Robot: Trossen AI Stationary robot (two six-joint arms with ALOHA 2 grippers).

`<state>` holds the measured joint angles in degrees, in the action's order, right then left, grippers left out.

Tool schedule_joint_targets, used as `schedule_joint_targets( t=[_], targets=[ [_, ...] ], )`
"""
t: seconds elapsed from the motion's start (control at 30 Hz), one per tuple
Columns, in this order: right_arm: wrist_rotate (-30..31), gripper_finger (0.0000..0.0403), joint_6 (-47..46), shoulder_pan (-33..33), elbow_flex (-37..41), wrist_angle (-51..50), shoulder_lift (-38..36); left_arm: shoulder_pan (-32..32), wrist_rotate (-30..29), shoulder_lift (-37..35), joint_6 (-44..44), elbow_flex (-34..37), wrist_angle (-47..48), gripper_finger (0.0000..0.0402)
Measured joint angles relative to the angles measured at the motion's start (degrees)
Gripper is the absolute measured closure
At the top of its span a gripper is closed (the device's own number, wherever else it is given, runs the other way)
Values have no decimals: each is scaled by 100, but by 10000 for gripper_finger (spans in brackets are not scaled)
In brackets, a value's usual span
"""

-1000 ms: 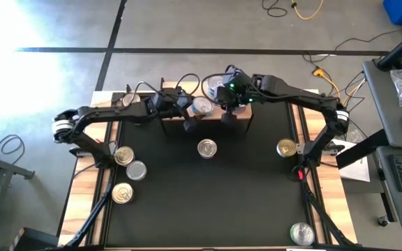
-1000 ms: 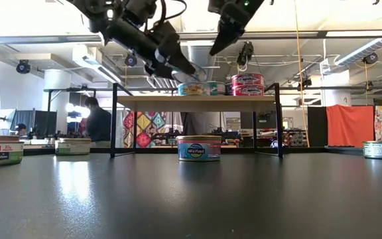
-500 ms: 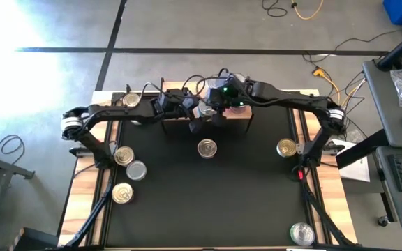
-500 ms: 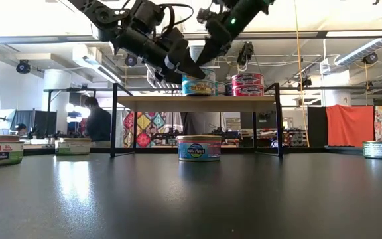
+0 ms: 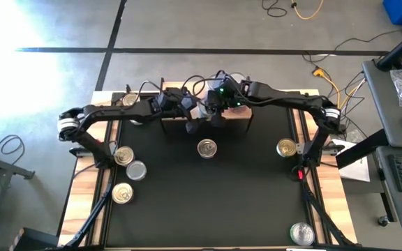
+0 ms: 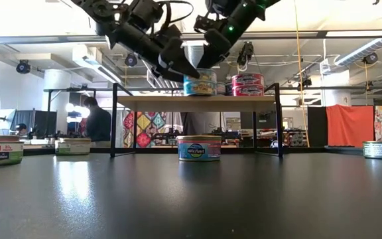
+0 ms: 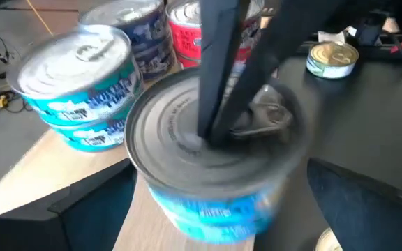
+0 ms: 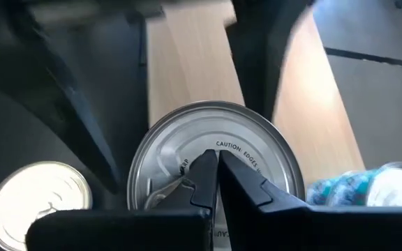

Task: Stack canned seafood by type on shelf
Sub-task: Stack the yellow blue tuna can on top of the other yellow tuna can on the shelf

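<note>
Blue-labelled can (image 6: 200, 82) now on shelf (image 6: 197, 99); we hold left gripper (image 6: 178, 65) spread around it, right gripper (image 6: 207, 52) newly lowered, fingertips pressed together on lid. Can seated; release looks next.

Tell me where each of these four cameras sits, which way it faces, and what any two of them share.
High view: overhead, straight down; both arms meet over the shelf.
Low view: table height, level across; both arms reach down to the blue-labelled can.
Left wrist view: on the left arm; its open fingers flank that can.
Right wrist view: on the right arm; the shut right end effector presses its lid.
Shared: that can, in both wrist views.
</note>
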<state>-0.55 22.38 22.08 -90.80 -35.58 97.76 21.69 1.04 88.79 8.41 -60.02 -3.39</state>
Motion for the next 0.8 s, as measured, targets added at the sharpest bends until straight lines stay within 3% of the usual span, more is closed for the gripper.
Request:
schedule_joint_targets(
  t=[0.3,0.5,0.67,0.8],
  targets=[
    [54,390,25,58,9,15,16,-16,-34,-472,20,-1,345,2],
    [67,390,28,58,-8,63,-39,61,-1404,-730,254,1,503,2],
    [84,390,39,53,-154,-21,-151,180,-1531,-568,165,1,519,2],
    [91,390,17,47,-432,-115,-323,285,-2064,-290,142,3,428,2]
  ],
)
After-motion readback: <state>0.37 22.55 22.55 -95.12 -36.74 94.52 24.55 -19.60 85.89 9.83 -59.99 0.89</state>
